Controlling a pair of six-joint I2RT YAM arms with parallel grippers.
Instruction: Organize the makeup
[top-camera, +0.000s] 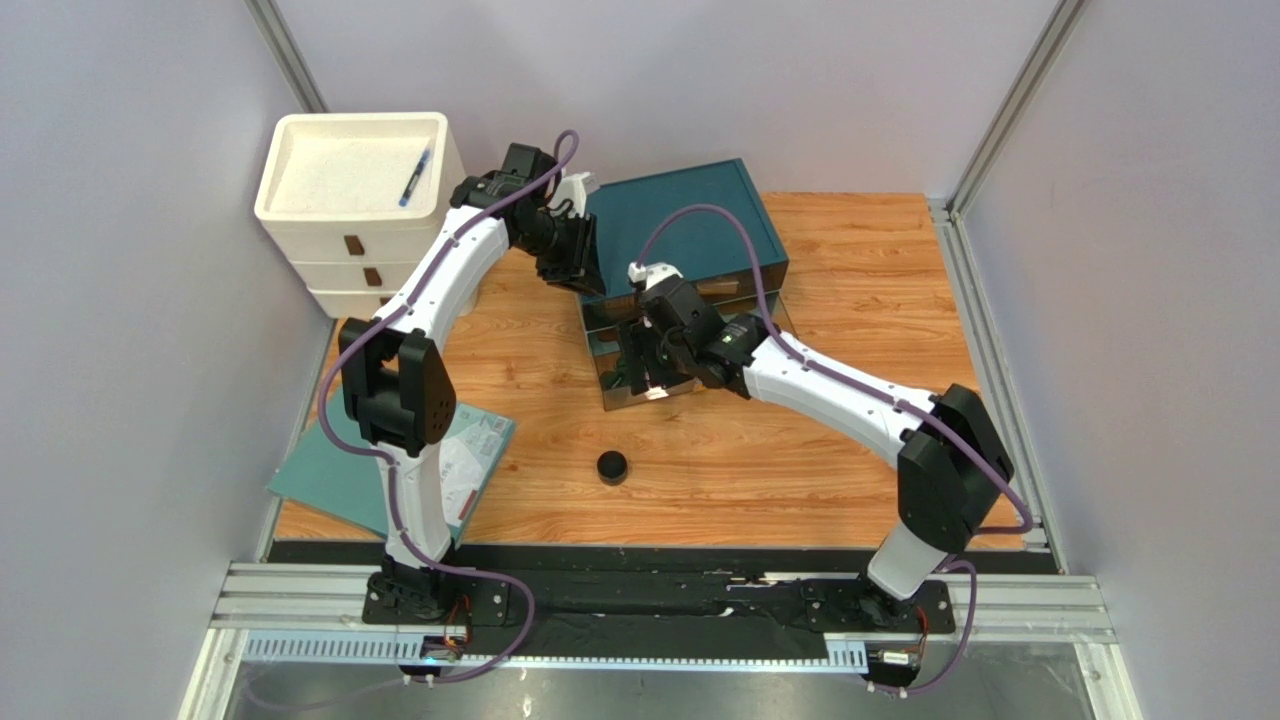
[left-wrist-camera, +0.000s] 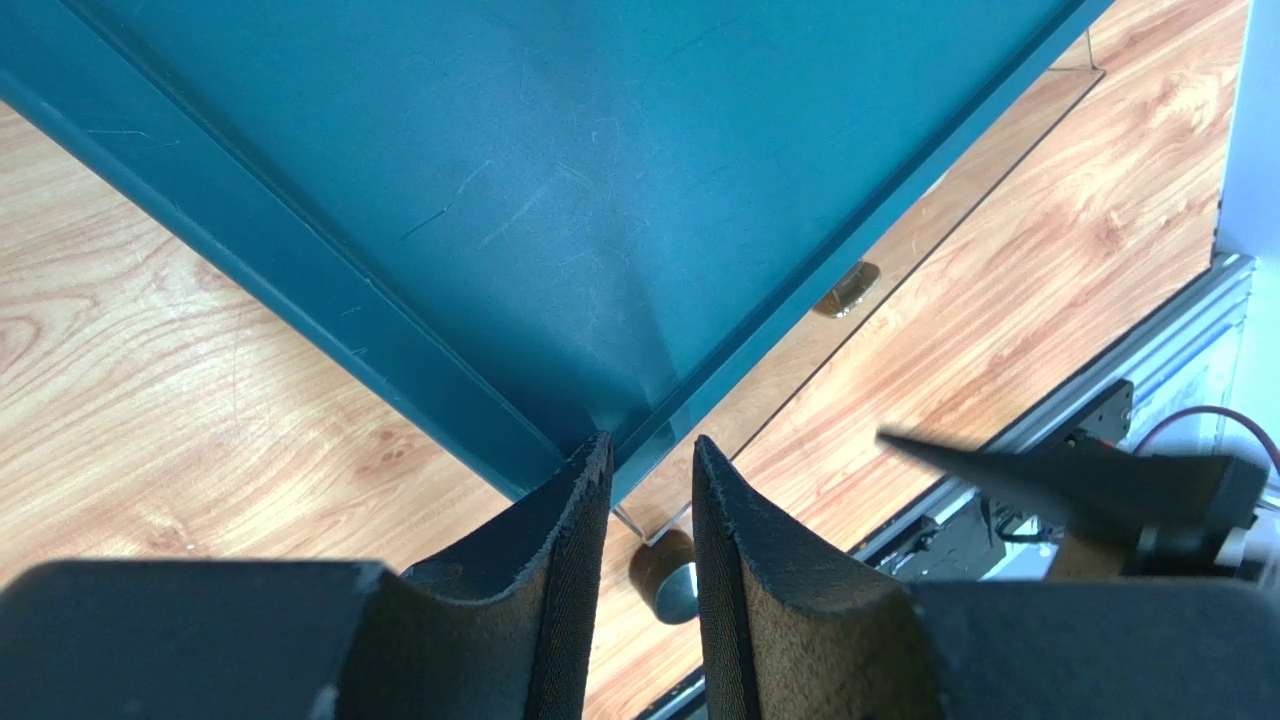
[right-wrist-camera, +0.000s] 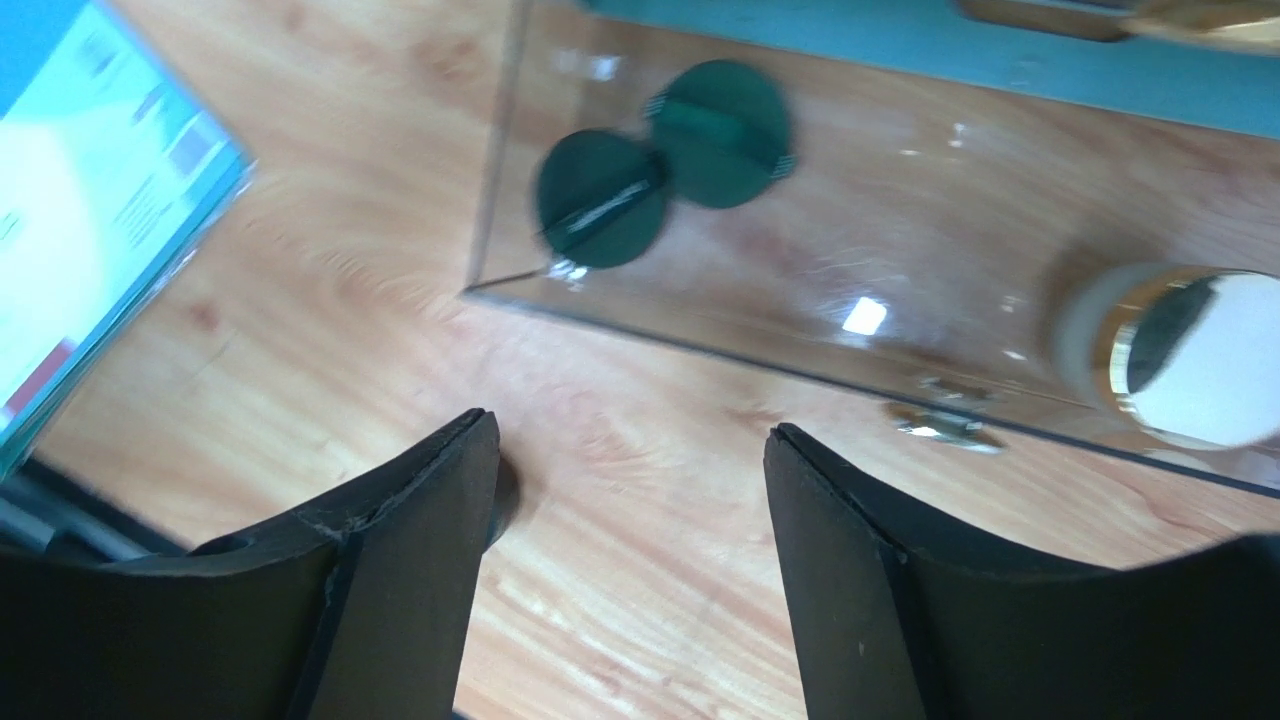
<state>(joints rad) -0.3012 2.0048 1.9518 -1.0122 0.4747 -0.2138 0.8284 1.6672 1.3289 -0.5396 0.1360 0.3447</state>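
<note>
- Makeup lies in two places. Two green discs (right-wrist-camera: 604, 198) and a gold-rimmed compact (right-wrist-camera: 1187, 360) sit inside the clear drawer (right-wrist-camera: 676, 323). The black jar (top-camera: 613, 467) stands alone on the table (top-camera: 842, 450), near the drawer on the side toward the arm bases.
- In the right wrist view the discs meet at their edges in one corner of the drawer. The compact is well apart from them, toward the other end.
- Your right gripper (right-wrist-camera: 624, 450) hangs over bare wood just outside the drawer's wall. Its jaws are spread wide and nothing is between them.
- Your left gripper (left-wrist-camera: 651, 450) is at a corner of the teal cabinet top, with its jaws drawn to a narrow gap. The corner comes down right at the fingertips, but you cannot tell whether they pinch it.
- From above, the cabinet's teal top lies behind the pulled-out drawer, and your left arm reaches to its near-left corner.
- A teal booklet (top-camera: 376, 465) lies at the table's near-left, partly under your left arm.
- A blue pen (top-camera: 415, 176) rests in the tray on top of the white drawers (top-camera: 361, 240) at the far left.
</note>
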